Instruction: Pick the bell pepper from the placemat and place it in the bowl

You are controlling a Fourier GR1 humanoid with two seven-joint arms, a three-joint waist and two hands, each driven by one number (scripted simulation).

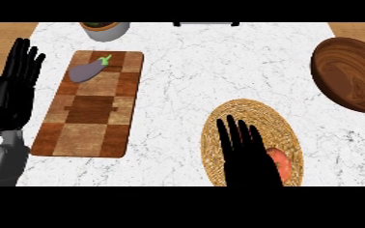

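Observation:
An orange-red bell pepper (281, 164) lies on the round woven placemat (249, 113) at the lower right. My right hand (246, 157) hovers over the placemat with straight fingers pointing away, just left of the pepper and covering part of it. The brown wooden bowl (342, 72) sits at the right edge, cut off by the view. My left hand (18, 84) rests open at the left edge, fingers up.
A checkered wooden cutting board (92, 116) lies on the left of the marble counter, with a purple eggplant (89, 70) at its far end. A grey pot (105, 29) stands at the back left. A dark object (205, 24) shows at the back edge.

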